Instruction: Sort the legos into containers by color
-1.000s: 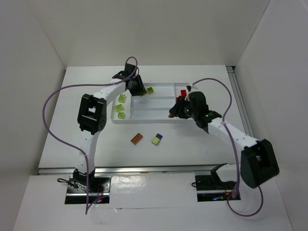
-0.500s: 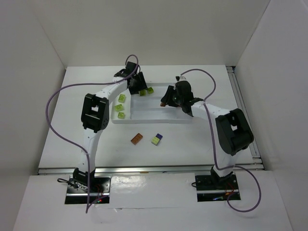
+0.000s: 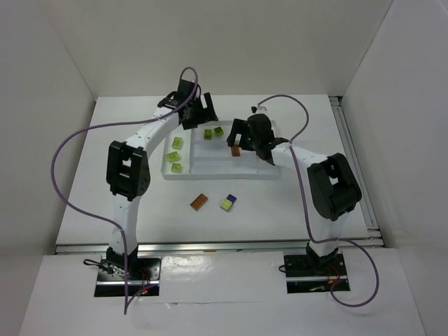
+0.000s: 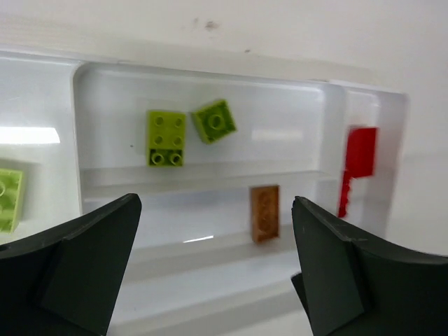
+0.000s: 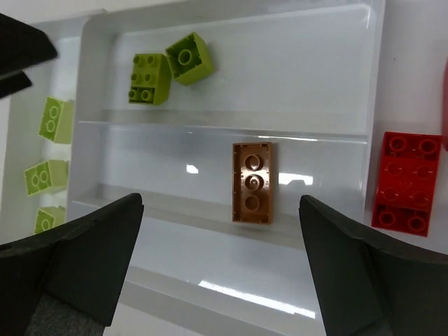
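Observation:
The white tray lies across the table's middle. Two lime green legos lie in its far long section. One brown-orange lego lies flat in the middle section, and red ones sit in the right end section. Three green ones fill the left end section. My left gripper hangs open over the tray's far left. My right gripper hangs open just above the brown lego. Neither holds anything. A second brown lego and a purple-and-green one lie on the table in front of the tray.
White walls close in the table on the left, back and right. The two arms almost meet over the tray, their purple cables arching above. A metal rail runs along the table's near edge.
Both grippers have opened. The left let a green lego go in the far section and drew back. The right swung left over the tray and dropped its brown lego in the middle section.

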Controlling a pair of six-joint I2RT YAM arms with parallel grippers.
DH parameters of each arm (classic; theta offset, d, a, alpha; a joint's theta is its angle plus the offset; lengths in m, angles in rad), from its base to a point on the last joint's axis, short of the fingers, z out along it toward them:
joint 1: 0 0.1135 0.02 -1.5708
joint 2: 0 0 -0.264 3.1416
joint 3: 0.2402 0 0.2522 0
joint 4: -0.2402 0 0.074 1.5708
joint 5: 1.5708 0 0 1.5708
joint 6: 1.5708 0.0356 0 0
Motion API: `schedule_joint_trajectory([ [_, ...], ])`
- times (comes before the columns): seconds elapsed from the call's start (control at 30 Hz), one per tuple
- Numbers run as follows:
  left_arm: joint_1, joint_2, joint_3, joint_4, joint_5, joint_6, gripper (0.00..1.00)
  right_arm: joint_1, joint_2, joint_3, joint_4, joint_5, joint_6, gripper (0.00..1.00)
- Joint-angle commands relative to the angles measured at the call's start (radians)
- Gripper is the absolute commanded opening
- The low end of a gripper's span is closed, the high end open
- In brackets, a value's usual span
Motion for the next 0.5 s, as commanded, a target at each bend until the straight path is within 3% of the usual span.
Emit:
schedule_joint_trajectory([
  [0.0,-0.027,-0.216,-0.038,0.03,-0.024,0.06,1.0,0.032,-0.185,-0.027,-0.017,0.132,-0.05,1.0],
  [0.1,-0.062,-0.313,-0.135,0.019,-0.068,0.12,0.98,0.052,-0.32,-0.085,-0.077,0.181,-0.076,0.94],
  [0.17,-0.108,-0.416,-0.206,0.006,-0.14,0.154,0.95,0.064,-0.421,-0.154,-0.117,0.207,-0.077,0.81],
  [0.23,-0.143,-0.509,-0.334,-0.02,-0.195,0.185,0.78,0.073,-0.483,-0.223,-0.189,0.218,-0.077,0.73],
  [0.3,-0.203,-0.56,-0.483,-0.021,-0.223,0.196,0.68,0.083,-0.573,-0.266,-0.263,0.241,-0.049,0.62],
  [0.4,-0.29,-0.635,-0.623,-0.041,-0.297,0.217,0.65,0.083,-0.685,-0.34,-0.353,0.252,-0.028,0.6],
  [0.47,-0.327,-0.666,-0.741,-0.056,-0.318,0.205,0.7,0.083,-0.725,-0.362,-0.399,0.262,-0.018,0.62],
])
